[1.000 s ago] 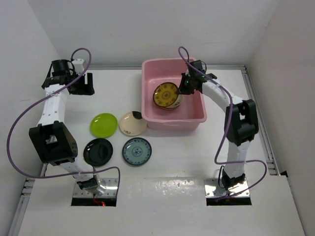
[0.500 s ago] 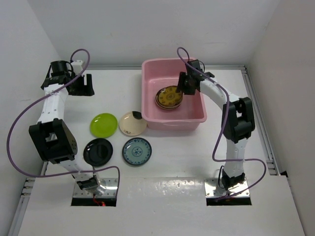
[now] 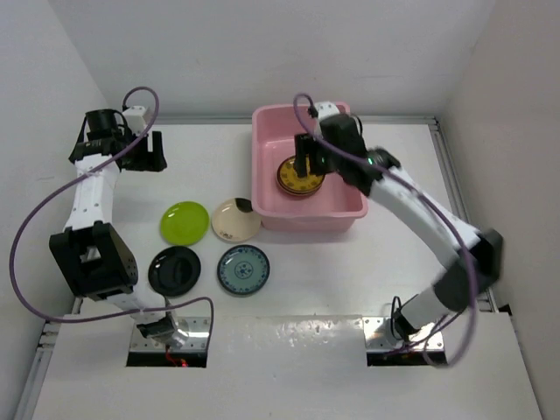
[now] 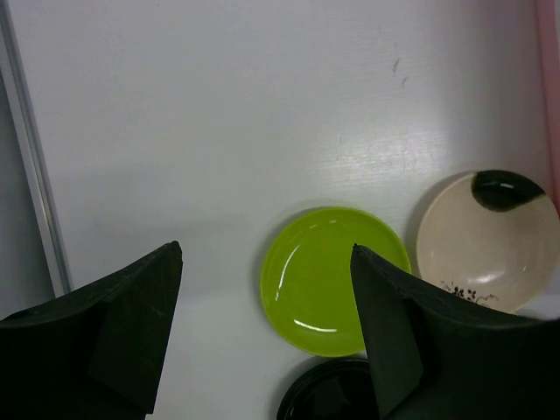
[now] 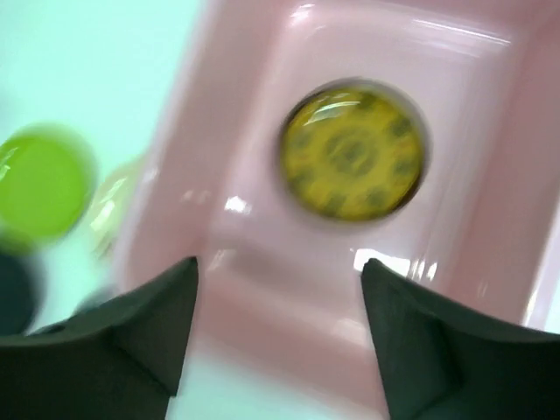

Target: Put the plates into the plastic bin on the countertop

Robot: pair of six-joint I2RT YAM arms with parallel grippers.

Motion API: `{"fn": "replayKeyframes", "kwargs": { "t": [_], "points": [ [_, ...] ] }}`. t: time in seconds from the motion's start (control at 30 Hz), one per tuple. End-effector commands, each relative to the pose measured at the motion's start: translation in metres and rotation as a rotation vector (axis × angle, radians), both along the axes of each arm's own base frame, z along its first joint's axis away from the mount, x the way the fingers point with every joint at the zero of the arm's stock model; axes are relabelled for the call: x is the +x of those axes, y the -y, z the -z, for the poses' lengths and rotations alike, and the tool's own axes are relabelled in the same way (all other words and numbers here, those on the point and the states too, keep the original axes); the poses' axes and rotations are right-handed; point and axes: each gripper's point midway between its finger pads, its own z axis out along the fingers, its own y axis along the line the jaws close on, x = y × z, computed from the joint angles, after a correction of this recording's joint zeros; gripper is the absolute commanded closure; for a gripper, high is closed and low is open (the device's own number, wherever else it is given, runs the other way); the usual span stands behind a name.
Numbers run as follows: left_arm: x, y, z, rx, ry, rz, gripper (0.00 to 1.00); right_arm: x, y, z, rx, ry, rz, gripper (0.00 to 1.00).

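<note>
The pink plastic bin (image 3: 311, 217) stands at the back middle of the white countertop (image 3: 289, 297). A yellow-brown patterned plate (image 3: 300, 176) lies flat inside it. My right gripper (image 3: 306, 159) hangs open over the bin with nothing between its jaws. The blurred right wrist view shows that plate (image 5: 354, 150) beyond the open gripper (image 5: 279, 262). Left of the bin lie a lime green plate (image 3: 185, 222), a cream plate (image 3: 234, 220), a black plate (image 3: 174, 269) and a blue-patterned plate (image 3: 243, 269). My left gripper (image 3: 149, 150) is open and empty at the far left, high over the bare countertop behind the green plate (image 4: 324, 280).
White walls close in the countertop on the left, back and right. A metal rail (image 3: 459, 201) runs along the right side. The left arm's purple cable (image 3: 35, 219) loops out towards the left wall. Both arm bases sit at the near edge.
The right gripper has opened and let go of the yellow-brown plate, which dropped from tilted to flat in the bin. The right arm has lifted and swung its elbow out to the right. The left arm has barely moved.
</note>
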Motion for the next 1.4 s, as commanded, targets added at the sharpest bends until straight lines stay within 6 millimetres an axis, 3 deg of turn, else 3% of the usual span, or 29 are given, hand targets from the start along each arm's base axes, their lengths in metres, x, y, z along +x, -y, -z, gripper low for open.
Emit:
{"fn": "replayKeyframes", "kwargs": {
  "t": [0.0,0.07,0.1,0.17,0.2,0.3,0.33,0.37,0.47,0.57,0.83,0.9,1.03,1.07,1.17,1.3,1.37],
  "points": [
    [-0.023,-0.007,-0.012,0.047,0.038,-0.003,0.2,-0.09,-0.011,0.027,0.129,-0.052,-0.054,0.47],
    [-0.044,-0.016,0.005,0.042,-0.008,-0.031,0.2,-0.12,-0.032,0.023,0.296,-0.07,-0.081,0.58],
    [-0.051,-0.017,0.011,0.036,-0.027,-0.04,0.2,-0.158,-0.049,0.063,0.252,-0.151,-0.155,0.56],
    [-0.067,-0.018,0.027,0.036,-0.068,-0.038,0.2,-0.194,-0.057,0.102,0.235,-0.234,-0.175,0.5],
    [-0.073,-0.019,0.024,0.039,-0.059,-0.049,0.2,-0.212,-0.061,0.119,0.215,-0.272,-0.204,0.45],
    [-0.084,-0.02,0.031,0.051,-0.069,-0.043,0.2,-0.231,-0.082,0.142,0.247,-0.296,-0.226,0.43],
    [-0.087,-0.019,0.029,0.051,-0.069,-0.043,0.2,-0.24,-0.1,0.139,0.276,-0.261,-0.286,0.41],
    [-0.089,-0.018,0.03,0.059,-0.068,-0.036,0.2,-0.238,-0.102,0.161,0.218,-0.271,-0.27,0.41],
    [-0.095,-0.021,0.035,0.068,-0.081,-0.045,0.2,-0.24,-0.119,0.179,0.175,-0.278,-0.28,0.41],
    [-0.103,-0.023,0.045,0.068,-0.113,-0.052,0.2,-0.238,-0.136,0.182,0.232,-0.269,-0.284,0.41],
    [-0.107,-0.024,0.049,0.068,-0.126,-0.04,0.2,-0.229,-0.137,0.213,0.195,-0.291,-0.208,0.41],
    [-0.107,-0.024,0.049,0.068,-0.126,-0.04,0.2,-0.225,-0.14,0.221,0.17,-0.298,-0.187,0.46],
    [-0.107,-0.024,0.049,0.068,-0.126,-0.04,0.2,-0.222,-0.138,0.236,0.083,-0.334,-0.157,0.65],
    [-0.107,-0.024,0.049,0.068,-0.126,-0.04,0.2,-0.224,-0.137,0.237,0.065,-0.337,-0.164,0.8],
    [-0.109,-0.023,0.05,0.065,-0.134,-0.039,0.2,-0.229,-0.128,0.242,0.027,-0.347,-0.175,1.0],
    [-0.109,-0.023,0.05,0.065,-0.134,-0.039,0.2,-0.227,-0.127,0.232,0.019,-0.322,-0.188,1.0],
    [-0.108,-0.022,0.053,0.054,-0.14,-0.033,0.2,-0.221,-0.134,0.212,0.042,-0.281,-0.213,1.0]
  ]
}}
